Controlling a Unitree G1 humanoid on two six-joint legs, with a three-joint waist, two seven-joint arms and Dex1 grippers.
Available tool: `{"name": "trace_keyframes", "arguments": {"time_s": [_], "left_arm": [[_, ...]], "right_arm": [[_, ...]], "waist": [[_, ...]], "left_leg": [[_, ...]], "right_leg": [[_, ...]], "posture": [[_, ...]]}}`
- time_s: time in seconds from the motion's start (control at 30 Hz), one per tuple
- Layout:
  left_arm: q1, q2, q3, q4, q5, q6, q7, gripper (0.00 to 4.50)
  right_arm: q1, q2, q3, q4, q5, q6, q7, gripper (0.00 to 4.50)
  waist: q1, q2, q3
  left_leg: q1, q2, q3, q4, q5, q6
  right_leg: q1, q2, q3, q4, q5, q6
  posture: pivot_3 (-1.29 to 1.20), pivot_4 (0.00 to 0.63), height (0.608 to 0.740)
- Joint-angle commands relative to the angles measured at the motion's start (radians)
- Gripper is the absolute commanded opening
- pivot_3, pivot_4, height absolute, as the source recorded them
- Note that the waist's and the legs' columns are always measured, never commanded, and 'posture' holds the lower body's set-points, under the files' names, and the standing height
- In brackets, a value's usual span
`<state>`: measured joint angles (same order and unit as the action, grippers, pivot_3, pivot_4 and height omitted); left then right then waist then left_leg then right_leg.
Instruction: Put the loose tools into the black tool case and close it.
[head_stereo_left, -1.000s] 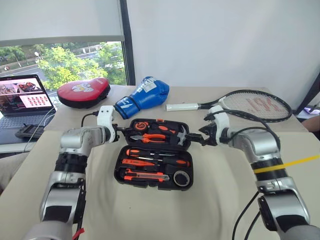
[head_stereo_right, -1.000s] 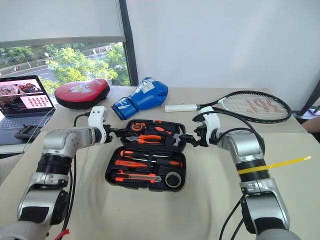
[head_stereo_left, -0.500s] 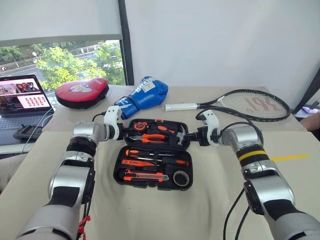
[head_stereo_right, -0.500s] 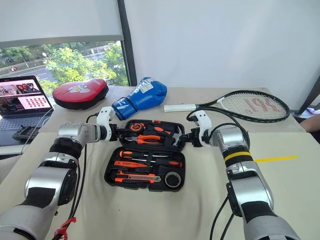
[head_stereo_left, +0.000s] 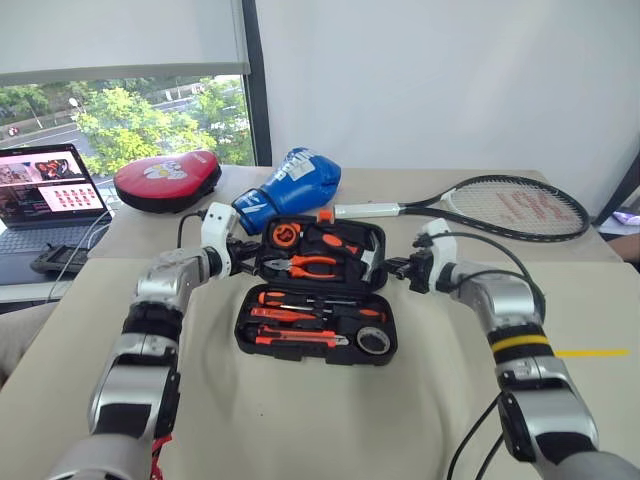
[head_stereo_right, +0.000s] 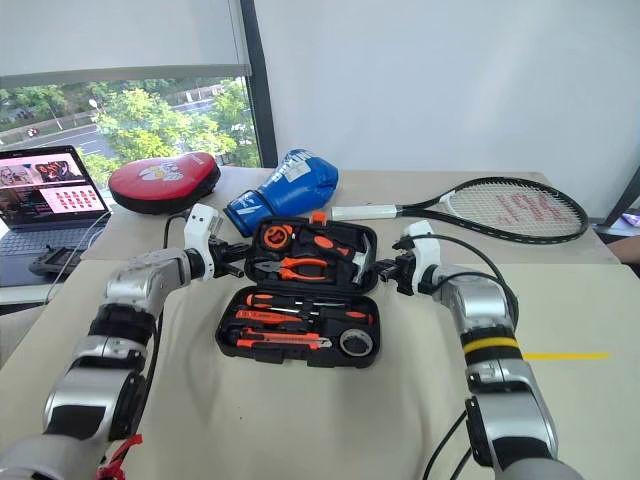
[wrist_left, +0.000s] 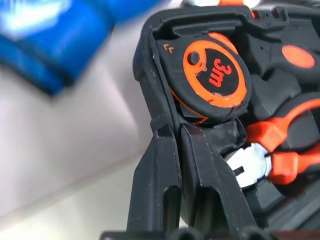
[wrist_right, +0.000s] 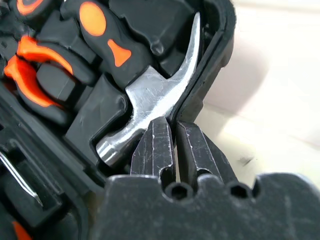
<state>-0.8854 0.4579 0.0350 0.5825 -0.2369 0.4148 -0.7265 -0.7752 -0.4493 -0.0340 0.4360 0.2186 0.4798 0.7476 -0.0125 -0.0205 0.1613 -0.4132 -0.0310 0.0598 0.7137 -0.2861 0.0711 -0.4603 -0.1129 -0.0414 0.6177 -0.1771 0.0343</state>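
The black tool case (head_stereo_left: 243, 336) lies open on the cloth-covered table, its lid (head_stereo_left: 372, 236) raised at a slant. In the lower half sit two orange-and-black screwdrivers (head_stereo_left: 305, 299), a utility knife (head_stereo_left: 300, 339) and a small black tape roll (head_stereo_left: 373, 341). The lid carries a tape measure (wrist_left: 215, 75), pliers (head_stereo_left: 310, 265) and a hammer (wrist_right: 150, 97). My left gripper (wrist_left: 177, 135) is shut on the lid's left rim beside the tape measure. At the lid's right rim, next to the hammer head, my right gripper (wrist_right: 175, 127) is shut on the edge.
Behind the case lie a red oval pad (head_stereo_left: 167, 180), a blue boxing glove (head_stereo_left: 290, 185) and a tennis racket (head_stereo_left: 500, 205). A laptop (head_stereo_left: 40, 195) stands at the far left. A yellow strip (head_stereo_left: 595, 352) sticks out from the band on my right arm.
Both grippers have stayed at the lid's side edges, and the lid has risen from lying flat to a slant. The camera view has shifted a little.
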Motion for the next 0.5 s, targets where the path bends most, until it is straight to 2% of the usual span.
{"name": "trace_keyframes", "arguments": {"time_s": [0.03, 0.2, 0.37, 0.5], "left_arm": [[0.128, -0.026, -0.065, -0.287, 0.035, -0.273, -0.066, 0.05], [0.324, 0.012, -0.078, -0.479, 0.109, -0.469, -0.052, 0.05], [0.505, 0.122, -0.055, -0.541, 0.179, -0.626, -0.068, 0.05], [0.584, 0.157, -0.025, -0.567, 0.156, -0.601, -0.059, 0.05]], "right_arm": [[0.101, 0.027, 0.023, -0.307, -0.043, -0.189, -0.065, 0.01], [0.3, 0.014, 0.026, -0.565, -0.121, -0.271, -0.155, 0.01], [0.556, -0.058, -0.008, -0.839, -0.171, -0.261, -0.175, 0.01], [0.726, -0.123, -0.034, -0.942, -0.234, -0.271, -0.179, 0.01]], "waist": [[-0.001, 0.0, 0.0], [0.004, 0.0, 0.0], [0.021, 0.0, 0.0], [0.025, 0.001, 0.0]], "left_leg": [[0.0, 0.0, 0.0, -0.001, 0.0, 0.0], [0.001, 0.0, 0.0, -0.002, 0.0, 0.0], [0.004, 0.0, 0.0, 0.0, 0.001, 0.002], [0.009, 0.0, 0.002, -0.001, 0.001, 0.002]], "right_leg": [[0.0, 0.0, 0.0, -0.001, 0.0, 0.0], [0.001, 0.0, -0.002, -0.004, 0.0, 0.0], [0.005, 0.0, -0.002, -0.005, 0.0, 0.0], [0.008, 0.0, 0.001, -0.006, 0.0, 0.0]], "posture": [[0.0, 0.15, 0.74], [0.0, 0.15, 0.74], [0.0, 0.15, 0.74], [0.0, 0.15, 0.74]]}}
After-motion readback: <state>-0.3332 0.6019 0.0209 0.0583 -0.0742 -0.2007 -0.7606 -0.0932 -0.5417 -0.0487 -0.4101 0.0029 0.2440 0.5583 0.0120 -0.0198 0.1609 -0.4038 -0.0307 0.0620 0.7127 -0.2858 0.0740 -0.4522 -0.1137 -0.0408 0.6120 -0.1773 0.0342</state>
